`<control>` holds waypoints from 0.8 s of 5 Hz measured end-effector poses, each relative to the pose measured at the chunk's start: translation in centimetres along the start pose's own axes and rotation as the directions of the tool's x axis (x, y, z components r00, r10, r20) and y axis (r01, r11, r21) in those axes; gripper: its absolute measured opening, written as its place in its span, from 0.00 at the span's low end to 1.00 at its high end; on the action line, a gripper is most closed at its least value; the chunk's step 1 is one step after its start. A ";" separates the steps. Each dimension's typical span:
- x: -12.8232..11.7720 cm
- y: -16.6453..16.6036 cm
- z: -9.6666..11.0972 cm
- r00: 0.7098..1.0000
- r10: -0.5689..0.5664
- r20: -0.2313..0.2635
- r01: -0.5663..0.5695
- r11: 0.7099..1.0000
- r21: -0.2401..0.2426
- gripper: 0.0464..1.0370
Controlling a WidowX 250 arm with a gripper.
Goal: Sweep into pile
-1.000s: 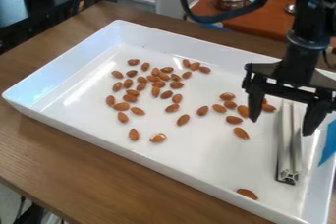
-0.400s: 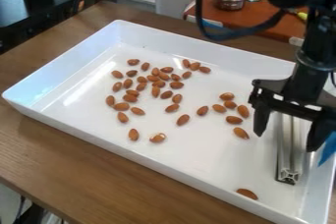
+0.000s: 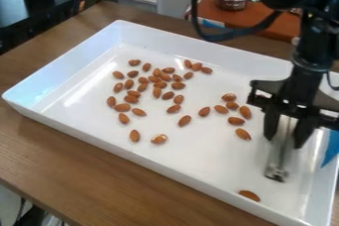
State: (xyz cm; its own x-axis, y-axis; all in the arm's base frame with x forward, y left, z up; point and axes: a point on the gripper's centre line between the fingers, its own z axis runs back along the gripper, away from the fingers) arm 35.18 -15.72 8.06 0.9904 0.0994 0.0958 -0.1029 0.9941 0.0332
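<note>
Clamping the metal bar (image 3: 277,160), the gripper (image 3: 285,142) seems ready; almonds (image 3: 159,139) lie scattered, so the gathering remains to do.

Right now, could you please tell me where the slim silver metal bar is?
In the camera view, the bar is in the white rectangular tray, at its right side, held by the black gripper, near a lone brown almond.
</note>
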 end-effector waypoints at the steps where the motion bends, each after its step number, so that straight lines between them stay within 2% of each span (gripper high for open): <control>1: 0.2 1.9 0.0 1.000 -0.018 -0.008 0.018 1.000 -0.004 0.33; 4: -0.5 10.9 -0.2 0.997 -0.064 -0.051 0.065 0.998 0.016 0.33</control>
State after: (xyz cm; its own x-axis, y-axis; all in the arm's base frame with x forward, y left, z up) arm 33.54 -4.91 8.15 0.9984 0.0379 0.0428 -0.0402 0.9976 0.0556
